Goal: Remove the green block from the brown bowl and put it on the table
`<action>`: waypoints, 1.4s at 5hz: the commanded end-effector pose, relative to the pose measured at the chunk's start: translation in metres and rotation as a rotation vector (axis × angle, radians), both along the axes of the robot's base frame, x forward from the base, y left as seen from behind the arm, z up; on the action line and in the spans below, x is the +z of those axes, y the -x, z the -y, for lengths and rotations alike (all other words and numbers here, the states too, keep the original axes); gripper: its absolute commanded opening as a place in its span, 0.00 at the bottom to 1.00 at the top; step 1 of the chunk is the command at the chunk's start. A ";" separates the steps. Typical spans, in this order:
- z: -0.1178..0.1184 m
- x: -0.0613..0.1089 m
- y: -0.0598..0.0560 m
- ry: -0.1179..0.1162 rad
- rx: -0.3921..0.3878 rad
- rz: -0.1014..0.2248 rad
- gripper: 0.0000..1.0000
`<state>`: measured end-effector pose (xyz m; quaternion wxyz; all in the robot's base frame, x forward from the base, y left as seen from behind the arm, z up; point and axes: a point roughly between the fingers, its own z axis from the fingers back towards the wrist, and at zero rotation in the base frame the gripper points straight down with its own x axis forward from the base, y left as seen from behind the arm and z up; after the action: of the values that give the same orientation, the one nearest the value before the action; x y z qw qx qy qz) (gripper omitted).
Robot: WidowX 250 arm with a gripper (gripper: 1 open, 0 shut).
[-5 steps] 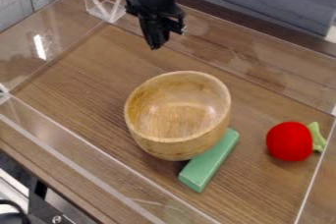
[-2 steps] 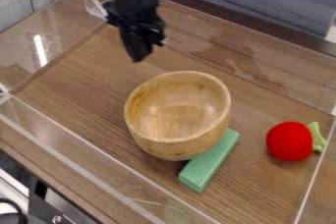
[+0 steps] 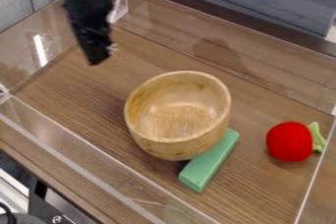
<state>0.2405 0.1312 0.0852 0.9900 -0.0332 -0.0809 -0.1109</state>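
Note:
The green block [image 3: 210, 161] lies flat on the table [image 3: 79, 105], outside the brown bowl [image 3: 178, 114] and touching its front right side. The light-brown wooden bowl stands upright in the middle and its inside looks empty. My gripper [image 3: 96, 57] hangs at the upper left, pointing down, well away from the bowl and the block. Its dark fingers are shut with nothing between them.
A red round object [image 3: 293, 140] with a green bit sits on the table at the right. Low clear acrylic walls [image 3: 79, 169] edge the tabletop on all sides. A grey panel runs along the back.
My gripper has travelled left from above the far side of the bowl to the upper left corner area, staying shut. The bowl, the block and the red object have not moved.

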 end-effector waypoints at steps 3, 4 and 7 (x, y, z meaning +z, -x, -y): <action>-0.030 -0.018 0.003 -0.022 0.071 -0.040 0.00; -0.043 -0.028 0.004 -0.024 0.110 -0.057 0.00; -0.048 -0.045 0.011 -0.020 0.138 -0.123 1.00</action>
<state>0.2269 0.1772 0.0329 0.9986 -0.0332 -0.0127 -0.0383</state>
